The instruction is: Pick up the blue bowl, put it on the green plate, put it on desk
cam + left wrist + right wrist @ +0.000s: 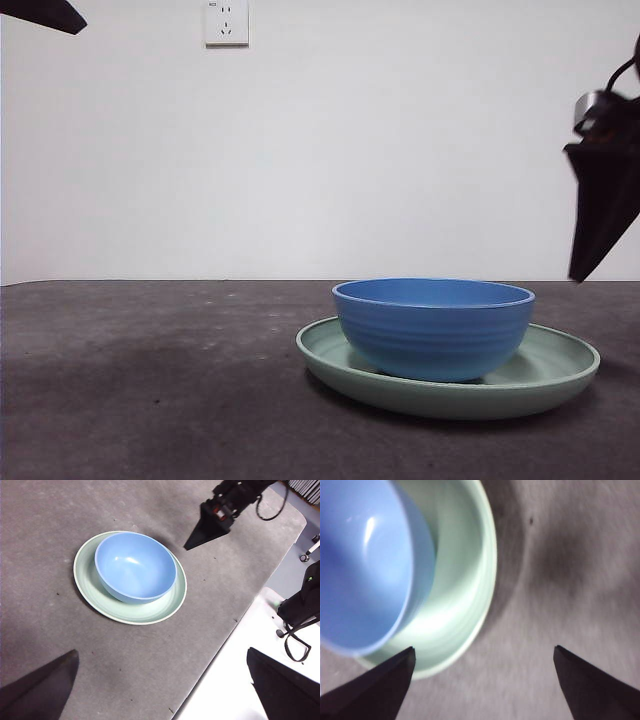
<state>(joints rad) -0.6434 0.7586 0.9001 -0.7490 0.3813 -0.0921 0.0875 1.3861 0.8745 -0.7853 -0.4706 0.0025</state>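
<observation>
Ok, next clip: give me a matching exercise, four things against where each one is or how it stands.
Things:
1. blue bowl
2. green plate
3. right end effector
4. left end effector

States:
a. open, high above the desk, far from the dishes
b. lies flat on the desk
c. open, in the air beside the plate
d. sits on the plate, empty

Pairs: 1-d, 2-b, 3-c, 4-a
</observation>
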